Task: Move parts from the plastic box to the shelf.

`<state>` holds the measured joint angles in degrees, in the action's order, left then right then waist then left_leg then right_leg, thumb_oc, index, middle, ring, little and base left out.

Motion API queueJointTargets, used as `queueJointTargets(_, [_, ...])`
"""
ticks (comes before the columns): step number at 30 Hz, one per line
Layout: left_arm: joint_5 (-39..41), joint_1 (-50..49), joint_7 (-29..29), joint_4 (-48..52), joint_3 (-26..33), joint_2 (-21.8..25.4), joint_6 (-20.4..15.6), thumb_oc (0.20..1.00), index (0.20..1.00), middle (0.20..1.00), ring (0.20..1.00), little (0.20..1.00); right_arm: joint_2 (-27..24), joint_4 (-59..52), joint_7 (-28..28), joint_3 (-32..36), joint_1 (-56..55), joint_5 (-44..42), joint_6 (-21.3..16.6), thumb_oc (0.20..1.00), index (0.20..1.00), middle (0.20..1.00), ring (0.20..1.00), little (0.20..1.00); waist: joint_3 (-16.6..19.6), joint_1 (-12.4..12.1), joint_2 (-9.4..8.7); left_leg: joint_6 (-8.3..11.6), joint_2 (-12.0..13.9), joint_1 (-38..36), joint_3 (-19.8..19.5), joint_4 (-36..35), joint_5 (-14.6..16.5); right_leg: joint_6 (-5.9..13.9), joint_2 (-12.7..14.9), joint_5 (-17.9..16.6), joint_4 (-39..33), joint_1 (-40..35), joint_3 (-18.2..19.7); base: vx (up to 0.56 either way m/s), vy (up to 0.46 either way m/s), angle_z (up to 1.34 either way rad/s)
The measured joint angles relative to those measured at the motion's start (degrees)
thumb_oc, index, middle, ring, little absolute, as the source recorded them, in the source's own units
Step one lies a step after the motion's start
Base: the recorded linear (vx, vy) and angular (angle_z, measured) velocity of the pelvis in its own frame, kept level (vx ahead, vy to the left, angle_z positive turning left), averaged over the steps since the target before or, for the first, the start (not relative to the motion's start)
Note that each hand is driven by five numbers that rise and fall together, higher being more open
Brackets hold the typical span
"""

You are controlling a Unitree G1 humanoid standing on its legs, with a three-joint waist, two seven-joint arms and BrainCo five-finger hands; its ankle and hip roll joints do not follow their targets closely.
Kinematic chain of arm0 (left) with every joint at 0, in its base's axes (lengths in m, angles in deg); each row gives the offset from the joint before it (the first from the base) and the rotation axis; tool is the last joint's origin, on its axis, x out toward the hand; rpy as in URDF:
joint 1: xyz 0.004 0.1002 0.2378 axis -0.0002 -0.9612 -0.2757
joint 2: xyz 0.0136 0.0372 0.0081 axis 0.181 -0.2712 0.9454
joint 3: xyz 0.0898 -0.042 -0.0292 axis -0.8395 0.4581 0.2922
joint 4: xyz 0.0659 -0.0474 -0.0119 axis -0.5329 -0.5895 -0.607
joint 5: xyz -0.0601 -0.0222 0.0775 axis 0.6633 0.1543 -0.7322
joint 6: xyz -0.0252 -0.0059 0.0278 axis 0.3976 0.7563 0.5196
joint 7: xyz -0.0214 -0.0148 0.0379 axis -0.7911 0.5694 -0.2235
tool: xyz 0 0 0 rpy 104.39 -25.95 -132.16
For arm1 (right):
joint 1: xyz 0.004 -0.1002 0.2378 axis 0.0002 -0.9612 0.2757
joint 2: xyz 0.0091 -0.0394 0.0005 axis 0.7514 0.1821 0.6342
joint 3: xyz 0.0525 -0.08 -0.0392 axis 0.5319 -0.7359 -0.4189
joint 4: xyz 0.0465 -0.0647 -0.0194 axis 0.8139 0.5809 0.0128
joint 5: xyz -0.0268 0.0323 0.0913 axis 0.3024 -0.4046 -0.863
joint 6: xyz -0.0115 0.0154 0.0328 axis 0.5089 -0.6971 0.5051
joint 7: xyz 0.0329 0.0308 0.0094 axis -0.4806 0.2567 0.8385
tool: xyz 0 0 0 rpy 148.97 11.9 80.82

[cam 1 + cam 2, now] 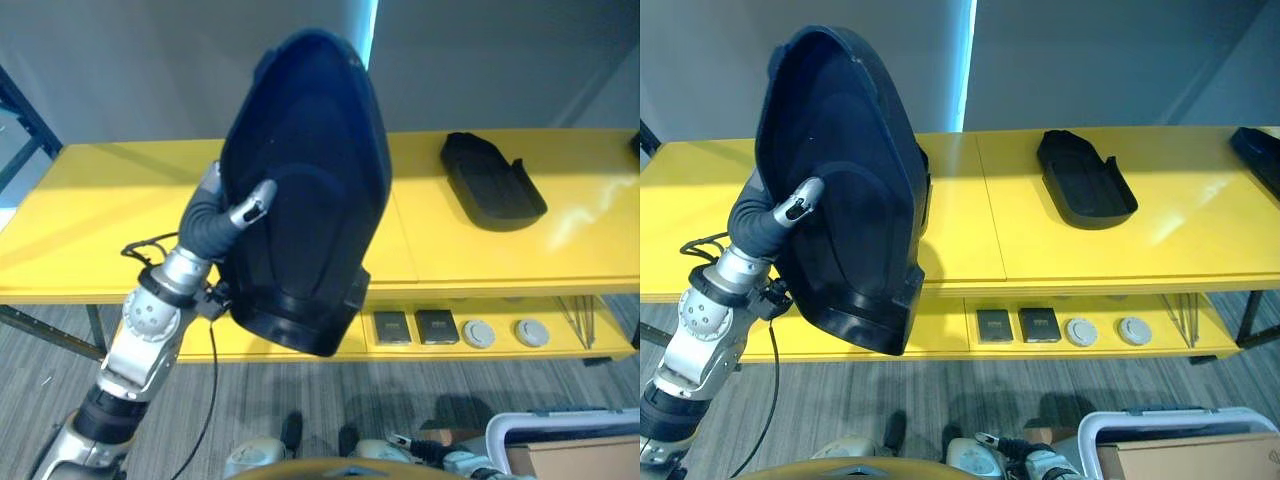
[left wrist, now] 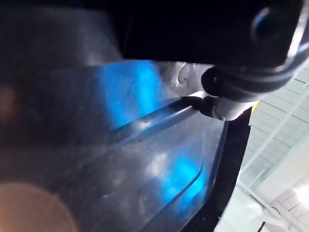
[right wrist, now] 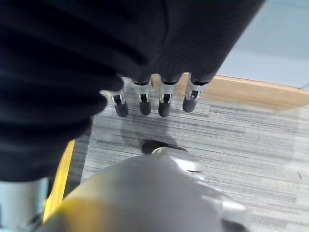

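A large black moulded part (image 1: pixel 305 190) is held up on end in front of the yellow shelf (image 1: pixel 90 220), its hollow side facing me. My left hand (image 1: pixel 248 209) is shut on it: the thumb presses on the inner face and the fingers are hidden behind the edge. The left wrist view shows the part's glossy inside (image 2: pixel 145 159) from very close. My right hand (image 3: pixel 164 95) hangs low over the carpet with straight fingers, holding nothing. The white-rimmed plastic box (image 1: pixel 1160 423) stands at the lower right.
A second black part (image 1: pixel 1085 178) lies on the shelf top to the right, and a third (image 1: pixel 1260 150) shows at the far right edge. On the lower shelf lie two small black blocks (image 1: pixel 1017 325) and two white discs (image 1: pixel 1107 331).
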<state>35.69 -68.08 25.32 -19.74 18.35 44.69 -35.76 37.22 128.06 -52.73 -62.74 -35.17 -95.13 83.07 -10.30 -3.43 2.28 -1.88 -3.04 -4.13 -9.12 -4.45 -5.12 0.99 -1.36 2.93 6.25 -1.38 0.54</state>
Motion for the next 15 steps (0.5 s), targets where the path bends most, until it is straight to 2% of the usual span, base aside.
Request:
queueJointTargets(1, [0.0, 0.0, 0.4, -0.1, 0.0, 0.0, 0.6, 0.200, 0.200, 0.200, 0.200, 0.200, -0.1, 0.0, -0.3, -0.5, 0.4, 1.3, 0.0, 1.000, 1.000, 1.000, 1.000, 1.000, 0.0, -0.4, -0.08, 0.59, 0.2, 0.4, 0.3, 0.9, -0.1, -0.06, -0.2, -0.1, -0.3, -0.9, -0.5, 0.05, 0.098, 0.30])
queueJointTargets(2, [0.1, 0.3, -0.3, -1.6, -0.7, -1.2, 2.0, 0.200, 0.200, 0.200, 0.200, 0.200, -0.2, 0.2, 0.2, -1.4, 0.2, 0.8, 0.2, 1.000, 1.000, 1.000, 1.000, 1.000, -0.2, 0.2, -0.13, 1.79, 0.3, 1.5, 0.3, 3.3, 0.7, -0.95, 0.3, -1.6, -3.2, -3.8, -3.6, 0.07, 0.211, 0.66])
queueJointTargets(3, [0.7, 0.3, -0.9, -2.4, -1.2, -1.6, 2.6, 0.200, 0.200, 0.200, 0.200, 0.200, -0.3, 0.2, 0.5, -1.4, -0.2, -0.9, 0.8, 1.000, 1.000, 1.000, 1.000, 1.000, -0.2, 0.6, -0.14, 2.18, 0.6, 1.2, 0.8, 3.2, 1.5, -1.40, 0.4, -1.9, -4.7, -5.2, -5.1, 0.08, 0.270, 0.91])
queueJointTargets(4, [1.1, -0.2, -1.4, -2.7, -1.5, -1.7, 2.8, 0.200, 0.200, 0.200, 0.200, 0.200, -0.4, 0.2, 0.8, -1.2, -0.2, -2.6, 1.6, 1.000, 1.000, 1.000, 1.000, 1.000, -0.3, 0.6, -0.30, 2.07, 1.3, 1.1, 2.4, 3.2, 2.5, -1.57, 0.9, -2.1, -5.2, -5.9, -6.4, 0.07, 0.301, 0.77])
queueJointTargets(5, [1.3, -0.8, -2.0, -2.9, -1.5, -1.6, 3.1, 0.200, 0.200, 0.200, 0.200, 0.200, -0.6, 0.0, 1.1, -0.3, -0.1, -4.2, 2.8, 1.000, 1.000, 1.000, 1.000, 1.000, -0.6, 0.7, -1.06, 2.30, 2.1, 1.0, 5.6, 3.5, 3.4, -2.03, 1.9, -2.1, -5.7, -6.4, -7.7, 0.07, 0.322, 0.58])
queueJointTargets(7, [1.8, -2.4, -2.1, -2.9, -1.5, -1.3, 3.3, 0.200, 0.200, 0.200, 0.200, 0.200, -1.9, 0.2, 1.2, 1.8, 0.3, -5.1, 4.0, 1.000, 1.000, 1.000, 1.000, 1.000, -0.8, 0.2, -1.47, 4.09, 5.4, 0.9, 9.4, 3.1, 4.2, -1.80, 3.8, -2.2, -6.0, -6.5, -8.4, 0.07, 0.357, 0.44])
queueJointTargets(9, [2.4, -2.5, -2.1, -4.2, -1.6, -1.3, 3.3, 0.200, 0.200, 0.200, 0.200, 0.200, -3.7, 0.2, 1.2, 2.2, 0.7, -4.8, 4.0, 1.000, 1.000, 1.000, 1.000, 1.000, -1.0, 0.6, -1.54, 7.15, 10.9, 1.0, 11.3, 3.0, 4.5, -0.94, 5.4, -2.1, -5.9, -6.8, -9.4, 0.03, 0.430, 0.39])
queueJointTargets(11, [2.6, -2.2, -2.2, -5.9, -1.6, -1.3, 3.2, 0.200, 0.200, 0.200, 0.200, 0.200, -4.9, 0.3, 1.2, 2.4, 0.7, -5.0, 4.0, 1.000, 1.000, 1.000, 1.000, 1.000, -0.9, 0.7, -1.30, 8.21, 14.5, 0.8, 12.3, 3.1, 4.6, 0.02, 7.0, -2.3, -5.8, -7.0, -9.5, 0.09, 0.651, 0.14])
queueJointTargets(12, [2.9, -2.0, -2.3, -8.8, -1.7, -1.3, 2.4, 0.200, 0.200, 0.200, 0.200, 0.200, -6.5, 0.0, 1.4, 2.8, 1.5, -7.4, 4.7, 1.000, 1.000, 1.000, 1.000, 1.000, -1.1, 1.6, -0.14, 8.96, 17.4, 0.2, 12.2, 3.2, 4.6, 2.64, 8.9, -1.8, -4.4, -6.9, -9.0, 0.16, 0.761, -0.02])
queueJointTargets(14, [2.9, -2.1, -2.3, -10.8, -1.9, -1.7, 1.9, 0.200, 0.200, 0.200, 0.200, 0.200, -7.9, 0.6, 1.5, 4.4, 1.4, -8.3, 5.3, 1.000, 1.000, 1.000, 1.000, 1.000, -1.2, 2.7, 1.58, 8.88, 17.6, -1.9, 11.2, 2.9, 4.4, 5.08, 10.7, -1.6, -3.0, -6.9, -7.4, 0.12, 0.596, -0.24])
queueJointTargets(15, [3.2, -2.0, -2.1, -11.4, -1.9, -1.5, 1.6, 0.200, 0.200, 0.200, 0.200, 0.200, -9.1, 0.5, 1.5, 4.0, 1.9, -8.3, 6.0, 1.000, 1.000, 1.000, 1.000, 1.000, -1.2, 2.8, 2.98, 8.38, 16.4, -3.3, 10.1, 2.6, 4.7, 6.80, 11.5, -1.2, -1.7, -6.3, -5.9, 0.07, 0.445, -0.47])
